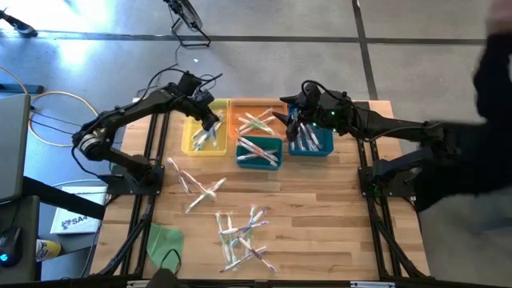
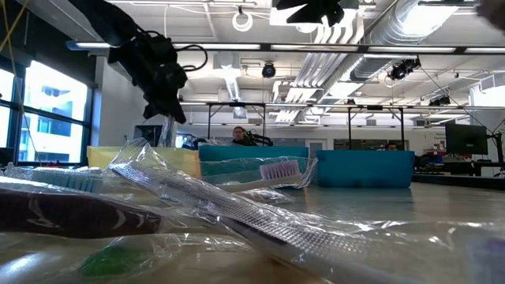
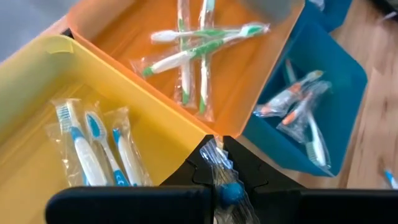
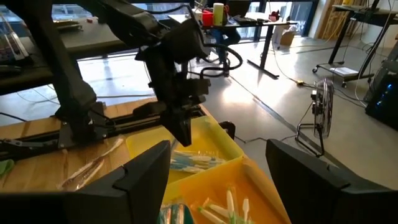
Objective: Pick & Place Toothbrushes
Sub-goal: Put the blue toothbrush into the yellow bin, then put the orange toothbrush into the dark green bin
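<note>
My left gripper (image 1: 212, 125) hangs over the right part of the yellow bin (image 1: 194, 141), shut on a clear-wrapped toothbrush (image 3: 225, 188) with a blue accent. Blue-accented toothbrushes (image 3: 93, 152) lie in that bin, and green ones (image 3: 199, 43) lie in the orange bin (image 1: 240, 108). Orange-accented ones (image 3: 295, 102) lie in the teal bin (image 1: 272, 142). My right gripper (image 4: 217, 180) stands open with nothing between its fingers, above the blue bin (image 1: 322, 149). Loose toothbrushes (image 1: 244, 236) lie on the table's near half. My left gripper pinches the wrapped toothbrush between its two fingers, and a short wrapper end (image 3: 216, 152) sticks out past the fingertips. The fingers slant down from the table's left. The toothbrush is lifted clear above the bins.
The four bins stand close together at the table's far middle. A second scatter of toothbrushes (image 1: 198, 188) lies left of centre. A flat green cloth (image 1: 164, 242) lies at the near left. Bare wood shows on the right half (image 1: 336, 208).
</note>
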Tool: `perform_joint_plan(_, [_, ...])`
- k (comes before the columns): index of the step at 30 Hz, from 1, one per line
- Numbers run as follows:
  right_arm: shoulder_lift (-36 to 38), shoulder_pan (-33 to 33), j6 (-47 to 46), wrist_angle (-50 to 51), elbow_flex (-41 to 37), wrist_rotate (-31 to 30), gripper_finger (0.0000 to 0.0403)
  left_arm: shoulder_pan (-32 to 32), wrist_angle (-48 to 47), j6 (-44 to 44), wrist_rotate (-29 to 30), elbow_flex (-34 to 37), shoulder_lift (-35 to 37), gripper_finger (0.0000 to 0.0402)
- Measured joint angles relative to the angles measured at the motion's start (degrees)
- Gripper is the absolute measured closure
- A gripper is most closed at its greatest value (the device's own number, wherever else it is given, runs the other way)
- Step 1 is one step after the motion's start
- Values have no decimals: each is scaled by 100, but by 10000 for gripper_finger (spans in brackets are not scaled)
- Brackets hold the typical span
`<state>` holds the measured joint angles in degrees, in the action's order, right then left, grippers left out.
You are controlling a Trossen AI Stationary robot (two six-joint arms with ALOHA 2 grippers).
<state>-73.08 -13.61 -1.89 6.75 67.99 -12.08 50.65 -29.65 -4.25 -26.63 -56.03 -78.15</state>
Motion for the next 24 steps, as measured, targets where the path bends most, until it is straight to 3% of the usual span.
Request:
perform_joint_plan(8, [0, 0, -1, 150, 0, 0, 145, 2, 50, 52, 188, -4, -376, 385])
perform_joint_plan(16, [0, 0, -130, 310, 0, 0, 145, 1, 19, 13, 953, 2, -391, 281])
perform_joint_plan(24, [0, 0, -133, 299, 0, 0, 144, 1, 445, 22, 1137, 2, -391, 211])
